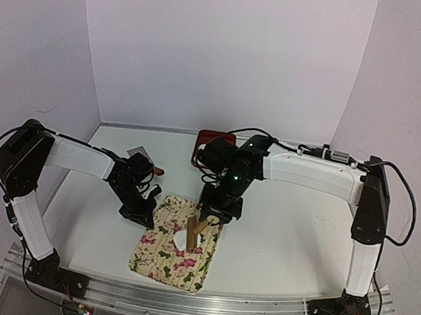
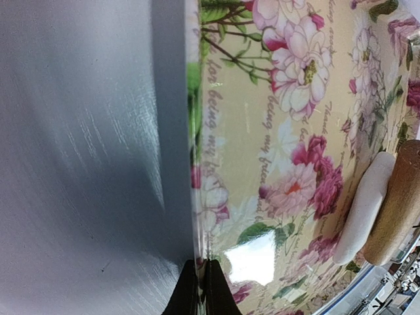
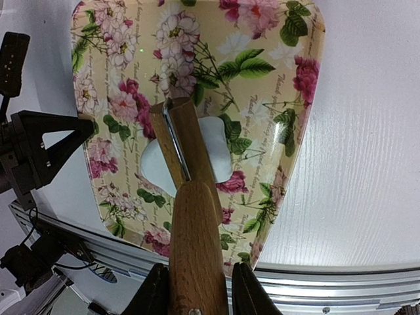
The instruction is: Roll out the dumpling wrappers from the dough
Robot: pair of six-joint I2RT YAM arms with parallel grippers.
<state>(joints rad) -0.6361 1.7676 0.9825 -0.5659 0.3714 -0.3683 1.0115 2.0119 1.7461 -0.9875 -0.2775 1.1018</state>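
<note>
The dough (image 3: 218,149) is a small flattened white lump on the floral mat (image 3: 262,79). It also shows in the top view (image 1: 181,240) and in the left wrist view (image 2: 365,209). My right gripper (image 3: 197,289) is shut on the handle of a wooden rolling pin (image 3: 193,230), whose roller rests on the dough. In the top view the pin (image 1: 198,226) slopes down from the right gripper (image 1: 217,211). My left gripper (image 2: 201,282) is shut on the mat's left edge (image 2: 197,197). No dumpling wrappers are in view.
A red dish (image 1: 213,143) stands at the back behind the right arm. A grey object (image 1: 140,153) and a brown piece (image 1: 159,171) lie behind the left gripper (image 1: 144,219). The table's near metal rail (image 3: 315,289) runs just below the mat.
</note>
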